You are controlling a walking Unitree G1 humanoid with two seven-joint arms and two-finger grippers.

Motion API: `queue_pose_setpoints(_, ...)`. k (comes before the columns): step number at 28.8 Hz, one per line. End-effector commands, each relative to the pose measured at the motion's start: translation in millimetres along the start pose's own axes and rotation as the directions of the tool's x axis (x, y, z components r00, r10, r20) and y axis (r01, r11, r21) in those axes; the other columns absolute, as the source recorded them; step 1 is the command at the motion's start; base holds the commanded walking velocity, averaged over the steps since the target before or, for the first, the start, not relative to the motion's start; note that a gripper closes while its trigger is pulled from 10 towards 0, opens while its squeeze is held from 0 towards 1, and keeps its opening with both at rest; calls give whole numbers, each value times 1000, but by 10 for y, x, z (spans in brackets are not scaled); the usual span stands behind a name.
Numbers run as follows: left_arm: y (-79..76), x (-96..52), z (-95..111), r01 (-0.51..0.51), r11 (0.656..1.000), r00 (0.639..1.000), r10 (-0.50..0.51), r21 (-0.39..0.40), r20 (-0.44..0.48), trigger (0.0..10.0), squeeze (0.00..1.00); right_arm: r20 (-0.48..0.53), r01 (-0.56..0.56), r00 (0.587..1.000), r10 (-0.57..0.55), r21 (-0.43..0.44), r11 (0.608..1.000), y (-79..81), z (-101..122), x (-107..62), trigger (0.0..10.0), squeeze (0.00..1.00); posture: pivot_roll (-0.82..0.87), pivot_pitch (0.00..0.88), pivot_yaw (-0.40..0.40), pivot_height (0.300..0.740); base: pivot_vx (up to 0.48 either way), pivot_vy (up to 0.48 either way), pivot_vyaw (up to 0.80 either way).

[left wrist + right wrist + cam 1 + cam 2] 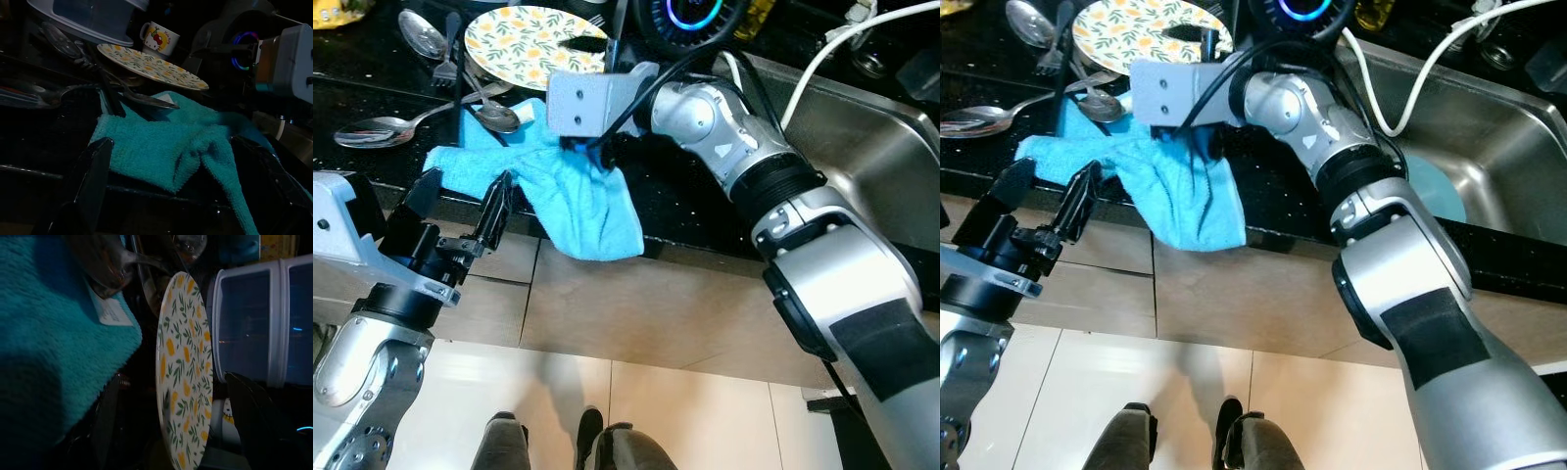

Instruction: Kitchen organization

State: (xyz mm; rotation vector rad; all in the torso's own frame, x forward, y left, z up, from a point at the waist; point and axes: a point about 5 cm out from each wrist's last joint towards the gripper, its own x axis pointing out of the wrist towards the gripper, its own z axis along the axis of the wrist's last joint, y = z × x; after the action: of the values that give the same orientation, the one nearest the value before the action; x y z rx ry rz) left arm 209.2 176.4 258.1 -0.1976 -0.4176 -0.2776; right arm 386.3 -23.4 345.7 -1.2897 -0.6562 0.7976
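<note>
Landmark: blue towel (pixel 570 191), lying on the black counter (pixel 372 93) with one corner hanging over the front edge.

Nearest: left gripper (pixel 462 201) sits just in front of the counter edge, level with the towel's near hem, fingers spread wide, holding nothing.

At the floral plate: right gripper (pixel 587 145) has its fingers on either side of the rim; fingers are open.

Behind the towel: spoons (pixel 382 127) and fork, then floral plate (pixel 529 44). Sink (pixel 862 147) lies beyond the towel's right side.
</note>
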Motion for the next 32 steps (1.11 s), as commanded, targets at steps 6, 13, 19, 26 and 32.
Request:
queue_pose_setpoints(6, -73, -17, 8, 22, 1000, 1000, -22, -19, 1, 10000, 0, -69, 94, 993, -96, -34, 995, -90, -68, -21, 902, 0, 349, 207, -226, 740, 0, 0, 0)
queue_pose_setpoints(13, -81, 1, 15, 30, 999, 1000, -29, -24, 5, 10000, 0, -70, 130, 989, -132, -32, 991, -94, -19, 32, 0, 0, 350, 203, -225, 740, 0, 0, 0)
queue_pose_setpoints(19, -86, 11, 11, 37, 999, 999, -37, -27, 3, 10000, 0, -48, 155, 987, -155, -13, 988, -98, 0, 33, 0, 0, 346, 201, -223, 740, 0, 0, 0)
queue_pose_setpoints(26, -97, 33, -6, 57, 998, 998, -57, -33, -3, 10000, 0, -4, 206, 979, -206, 36, 978, -163, -15, -44, 0, 0, 341, 195, -215, 740, 0, 0, 0)
queue_pose_setpoints(32, -100, 41, -6, 65, 997, 998, -65, -33, -5, 10000, 0, -4, 93, 996, -93, 27, 995, 34, -33, -7, 10000, 1000, 340, 196, -218, 740, 0, 0, 0)
